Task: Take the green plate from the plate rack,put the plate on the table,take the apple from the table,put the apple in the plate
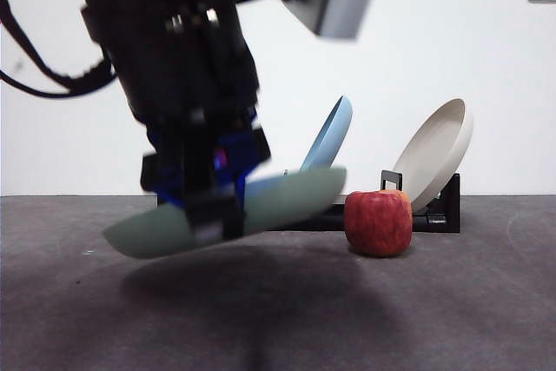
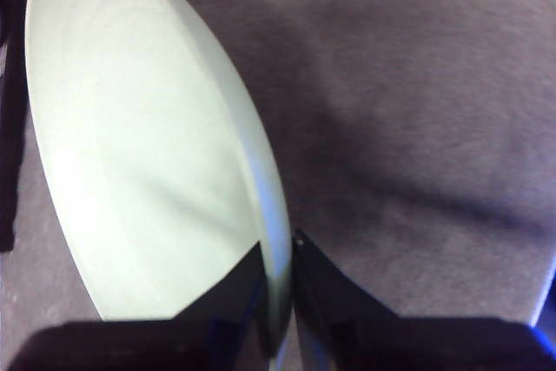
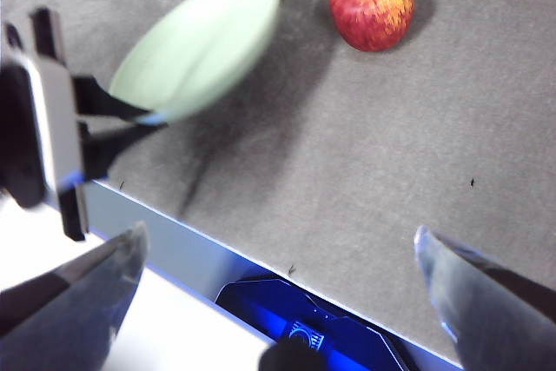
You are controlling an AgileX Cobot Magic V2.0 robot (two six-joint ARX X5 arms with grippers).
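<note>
- Left pincer [image 1: 213, 215], black two-jawed: pinching the rim of the round, shallow, matte pale sage-green plate [image 1: 287, 200]; one jaw on each face of the rim in the left wrist view.
- Green plate: held in the air above the flat dark grey speckled table [image 1: 452, 301], tilted, lower at the gripped end; dark shadow on the table beneath it; blurred in the front view.
- Squat red apple with yellowish streaks [image 1: 379, 222]: resting on the table, stem up, just beside the raised end of the green plate and apart from it; directly in front of the long low black plate rack [image 1: 443, 210].
- Plate rack: at the back of the table, carrying a pale blue round plate [image 1: 330, 138] and a beige round plate [image 1: 436, 158], both leaning in their slots.
- Right pincer [image 3: 278, 254]: jaws spread wide, holding nothing, hanging above the near edge of the table, well apart from the apple and the green plate.
</note>
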